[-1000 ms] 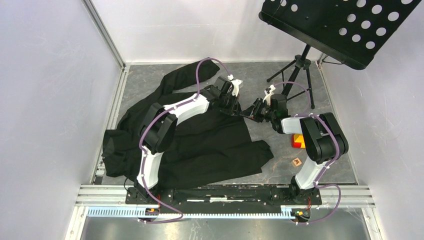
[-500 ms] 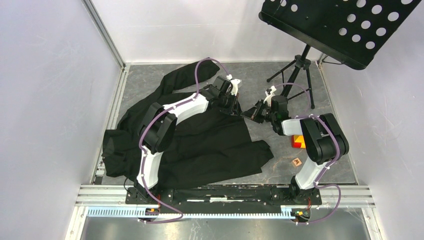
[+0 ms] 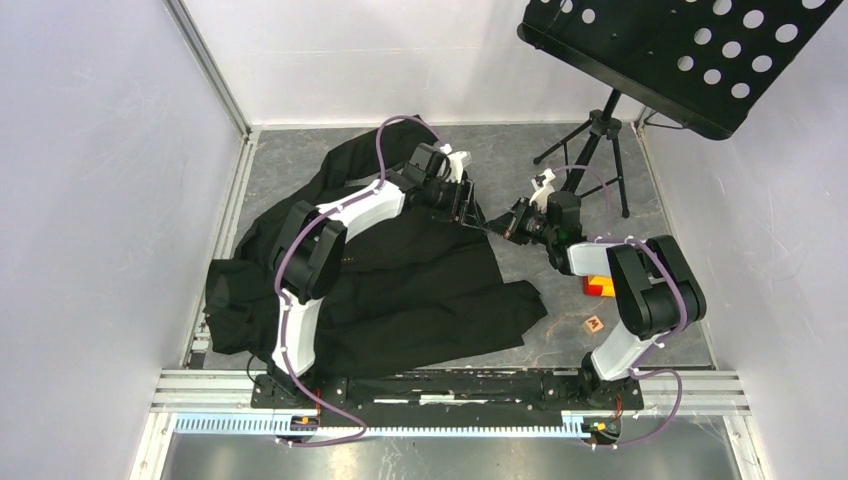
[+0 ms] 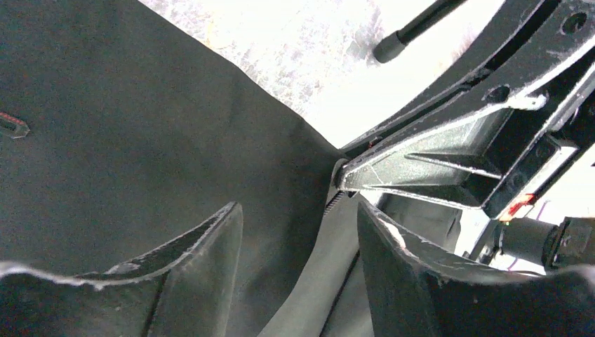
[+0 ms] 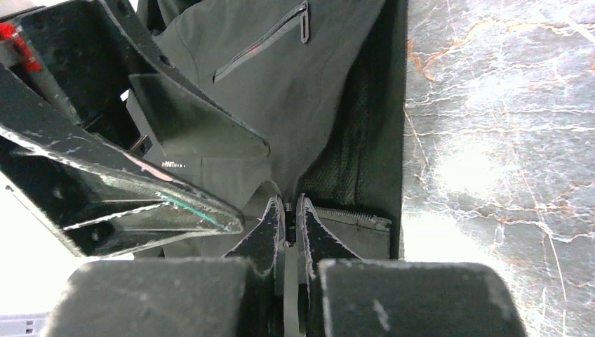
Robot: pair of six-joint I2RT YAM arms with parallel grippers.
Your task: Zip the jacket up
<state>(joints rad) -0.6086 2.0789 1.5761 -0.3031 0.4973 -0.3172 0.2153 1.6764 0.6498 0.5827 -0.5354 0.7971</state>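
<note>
The black jacket [image 3: 400, 290] lies spread over the left and middle of the table. My left gripper [image 3: 468, 208] hovers at its far right corner, open. In the left wrist view the jacket's front edge with zipper teeth [image 4: 335, 201] runs between the spread fingers [image 4: 210, 246] without touching them. My right gripper [image 3: 497, 228] meets it from the right. In the right wrist view its fingertips [image 5: 273, 214] are pressed together on a small metal part of the zipper, beside a row of zipper teeth [image 5: 347, 215]. The jacket's mesh lining [image 5: 354, 140] shows just beyond.
A black perforated music stand [image 3: 690, 50] on a tripod [image 3: 597, 150] stands at the back right. A red and yellow block [image 3: 598, 285] and a small wooden tile [image 3: 595, 324] lie by the right arm. White walls enclose the table.
My left gripper has opened, letting go of the jacket edge, and drawn slightly back and left. My right gripper has closed fully on the zipper part.
</note>
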